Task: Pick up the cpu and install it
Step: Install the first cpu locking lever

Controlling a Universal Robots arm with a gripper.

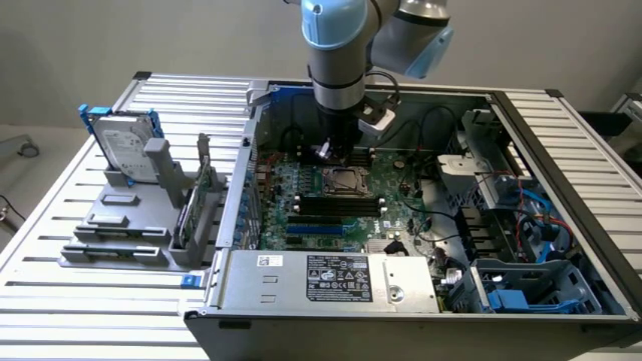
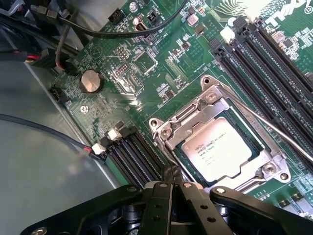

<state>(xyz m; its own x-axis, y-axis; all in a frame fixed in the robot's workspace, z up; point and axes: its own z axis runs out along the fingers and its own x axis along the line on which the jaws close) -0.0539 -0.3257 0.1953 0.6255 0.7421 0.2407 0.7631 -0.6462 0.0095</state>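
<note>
**Wrist view: cpu seated in the socket, gripper empty**

Gripper [image 2: 172, 182] fingers are clenched on nothing, low centre of frame. The cpu [image 2: 217, 145] lies flat in the socket [image 2: 215, 105], centre-right. Looks light, stiff and fragile (slick metal lid), so I'd only ever grab its edges.

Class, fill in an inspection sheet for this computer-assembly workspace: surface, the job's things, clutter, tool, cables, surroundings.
Surface: slatted metal table carrying an open computer case.
Job's things: cpu lies flat inside the socket frame on the motherboard; nothing grips it.
Clutter: grey fixture holding a hard drive on the exterior view's left.
Tool: tool shut, empty, beside the socket's edge.
Cables: black cables cross the board; blue ones near the drive bays.
Surroundings: plain grey wall.
</note>
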